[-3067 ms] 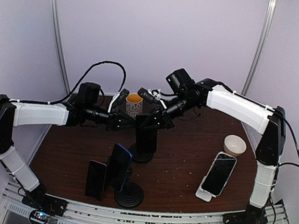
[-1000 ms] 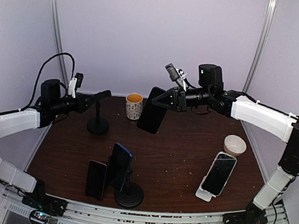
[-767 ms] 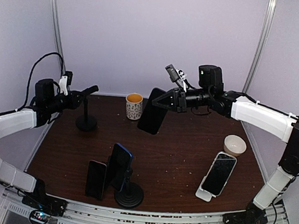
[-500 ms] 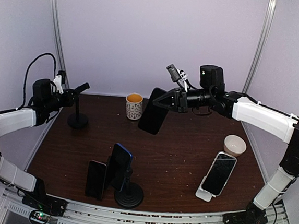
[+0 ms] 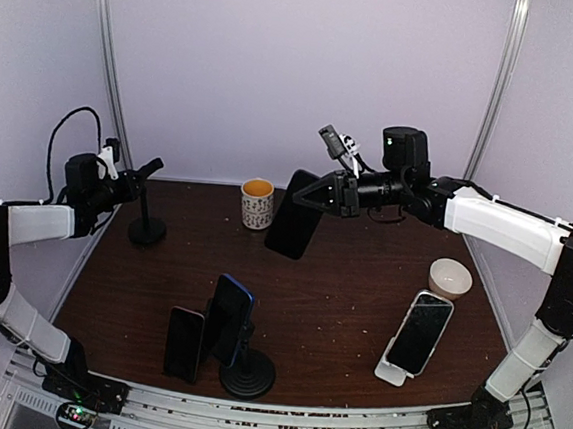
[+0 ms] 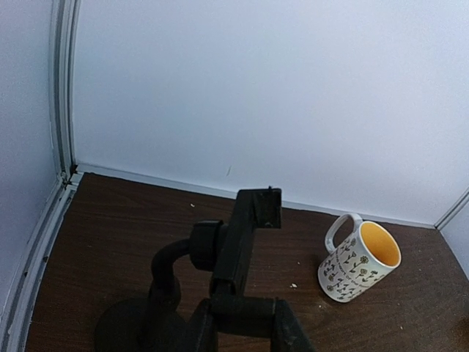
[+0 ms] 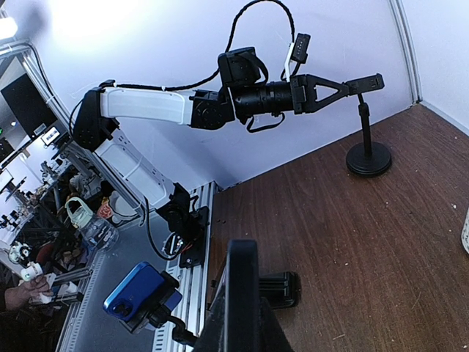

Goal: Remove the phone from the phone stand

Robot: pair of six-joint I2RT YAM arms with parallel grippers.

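Phone (image 5: 294, 225) hangs near-upright, top clamped in right pincer (image 5: 304, 198); left pincer (image 5: 150, 169) grips stand (image 5: 148, 230).

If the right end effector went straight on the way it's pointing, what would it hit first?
Likely the left arm or the left wall. The right end effector, holding the phone, aims that way; the mug sits off to one side in its own view. Depth is uncertain.
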